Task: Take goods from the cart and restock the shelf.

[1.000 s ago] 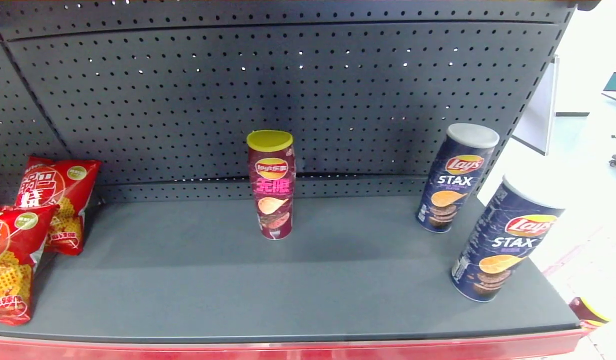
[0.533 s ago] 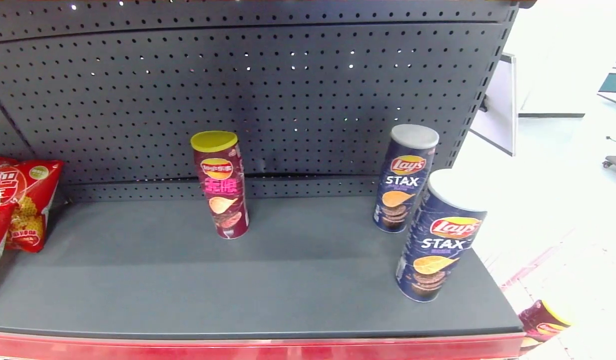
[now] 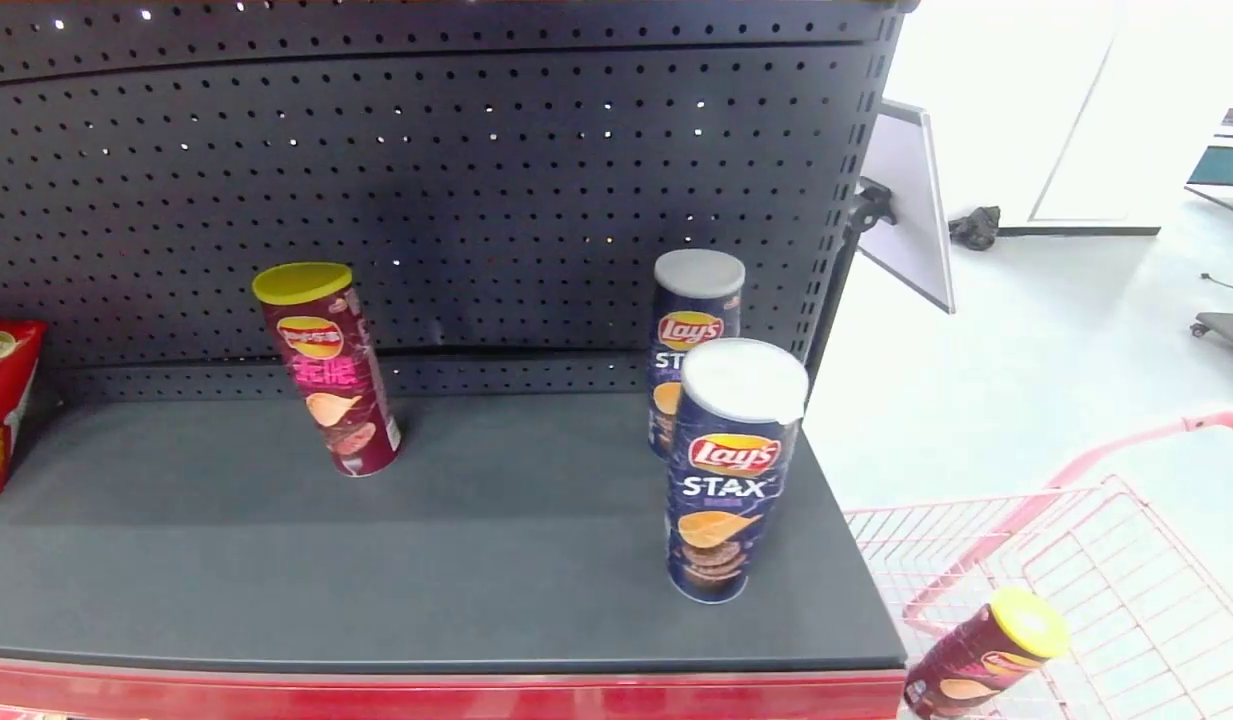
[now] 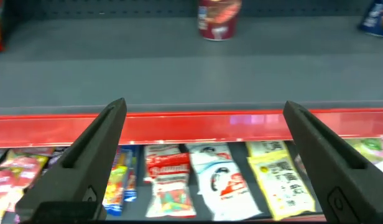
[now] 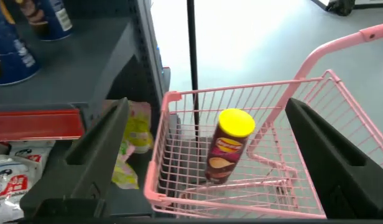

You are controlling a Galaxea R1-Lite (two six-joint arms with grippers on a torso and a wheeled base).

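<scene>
Reaching into the cart [image 5: 241, 89] looks like the risky part to me. The right gripper [image 5: 206, 102] hangs above it, and the can with the yellow lid [image 5: 227, 149] leans tilted near the basket's wire wall. If I come down off-centre, a finger could snag the pink wire or the rim. It could also tip the can flat, so that it rolls away. The can is a round, smooth tube, so a shallow pinch could let it slip out on the lift. Right jaws are spread wide, nothing between them, touching nothing. The left gripper [image 4: 204, 104] is the same, wide open and empty. It sits in front of the shelf's red front edge, with packets [image 4: 222, 180] on the lower level behind it.

In the head view the can [image 3: 981, 655] lies at the lower right, inside the cart [image 3: 1076, 490] just beside the shelf [image 3: 476, 560]. The front blue can [image 3: 726, 470] stands near the shelf's right front corner, with a second blue can [image 3: 691, 300] behind it. I'd guess a careless swing from the cart could knock the front one off. A dark red can [image 3: 326, 370] stands at centre left, and a red snack bag [image 3: 1, 400] sits at the far left edge.
</scene>
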